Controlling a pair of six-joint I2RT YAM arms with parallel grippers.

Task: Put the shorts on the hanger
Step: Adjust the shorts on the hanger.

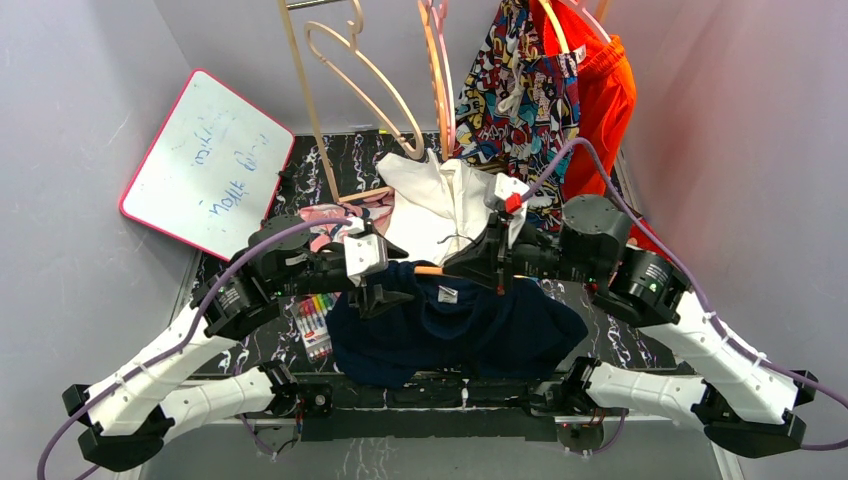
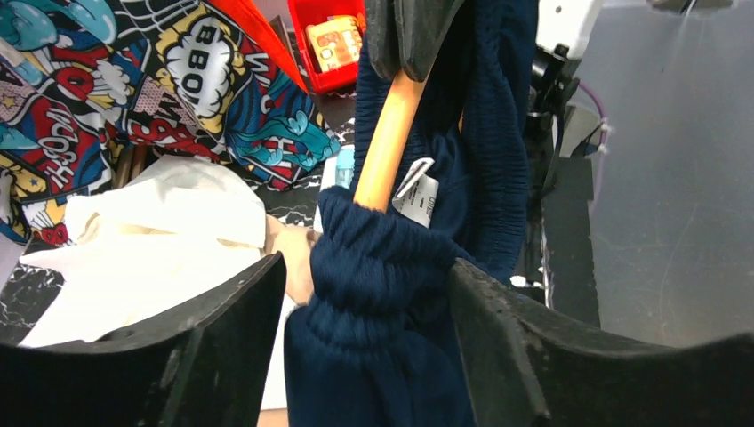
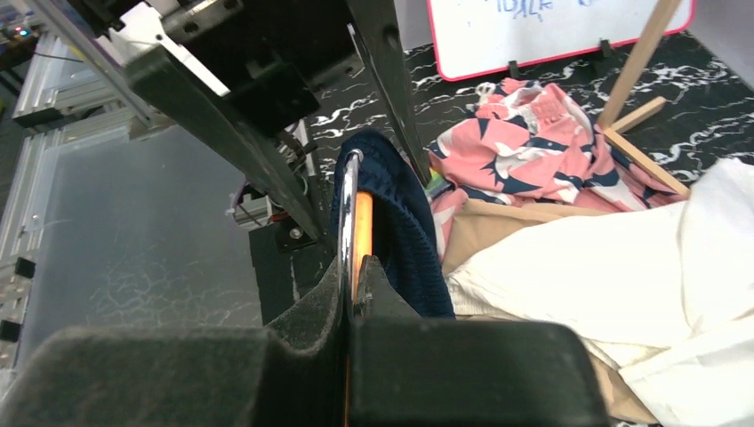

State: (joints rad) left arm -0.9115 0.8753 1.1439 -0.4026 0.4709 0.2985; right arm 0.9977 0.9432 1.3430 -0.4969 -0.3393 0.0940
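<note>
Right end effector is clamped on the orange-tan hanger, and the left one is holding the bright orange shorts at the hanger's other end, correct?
Not quite. The left wrist view shows the left end effector around the dark navy-blue fabric shorts, not orange ones. The right end effector does clamp the orange-tan hanger.

Black marbled table (image 1: 340,165), white-veined. Lying on it: white garment (image 1: 440,200) on top of a tan cloth, pink patterned cloth (image 1: 330,218) beside that, marker pack (image 1: 314,322) near left edge, whiteboard (image 1: 205,160) propped at back left corner.
</note>
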